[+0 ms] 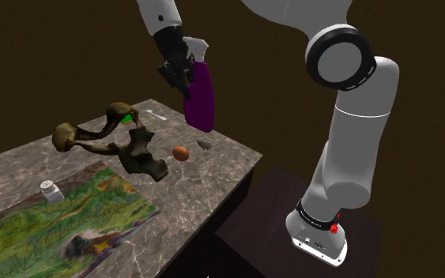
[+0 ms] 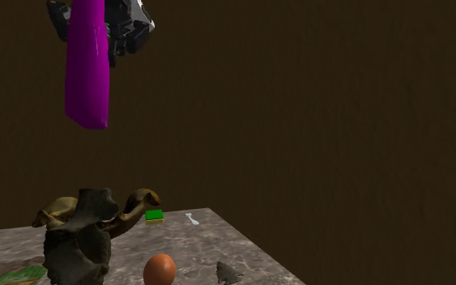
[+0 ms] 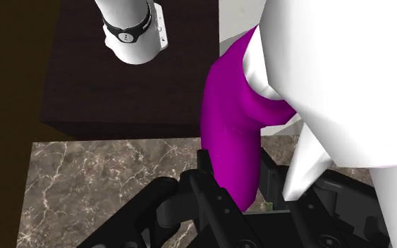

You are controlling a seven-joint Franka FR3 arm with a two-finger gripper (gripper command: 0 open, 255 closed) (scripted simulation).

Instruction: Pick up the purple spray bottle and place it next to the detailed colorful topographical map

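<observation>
The purple spray bottle [image 1: 201,99] hangs high above the marble table [image 1: 220,170], tilted, with my black gripper [image 1: 182,73] shut on its upper part near the white spray head. In the second exterior view the bottle [image 2: 87,65] hangs from the gripper [image 2: 108,32] well above the tabletop. In the wrist view the purple body [image 3: 232,134] is clasped between the black fingers [image 3: 214,201], and the white spray head [image 3: 331,77] looms close. The colourful topographical map [image 1: 62,217] lies flat at the near end of the table, at the shoulder view's lower left.
On the table stand a dark twisted sculpture [image 1: 106,142], an orange egg-shaped ball [image 1: 181,153], a small grey stone [image 1: 205,144], a green block [image 1: 126,119], a small white piece [image 1: 158,115] and a white shaker [image 1: 50,191] on the map's edge. My dark stand [image 1: 292,229] lies beside the table.
</observation>
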